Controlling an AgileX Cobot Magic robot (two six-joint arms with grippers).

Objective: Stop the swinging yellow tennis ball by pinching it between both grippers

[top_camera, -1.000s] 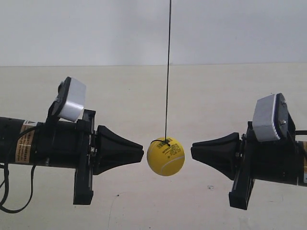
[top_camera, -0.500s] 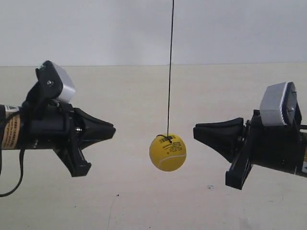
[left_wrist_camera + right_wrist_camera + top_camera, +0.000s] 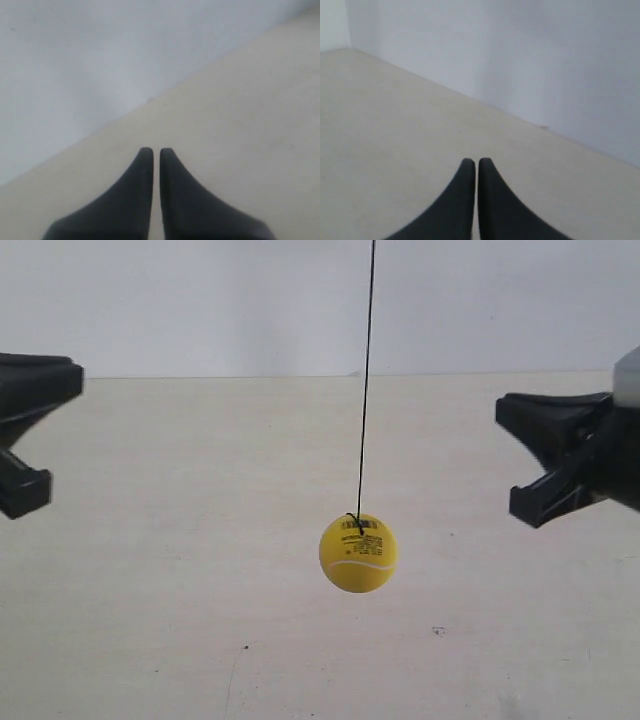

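- Spanning the lower scene: plain beige desk point(image 3: 150, 640), with a pale grey wall point(image 3: 200, 300) behind it.
- Arm at the exterior view's left point(image 3: 35, 385): only its black tip shows at the frame edge, well apart from the ball.
- Yellow tennis ball point(image 3: 358, 553): hangs on a dark string point(image 3: 366, 390) between the arms, lower than both tips, touching neither.
- Arm at the exterior view's right point(image 3: 560, 440): also well apart.
- Left gripper point(image 3: 152, 150): jaws closed to a thin slit, empty.
- Right gripper point(image 3: 471, 161): same, jaws closed, gripping nothing.
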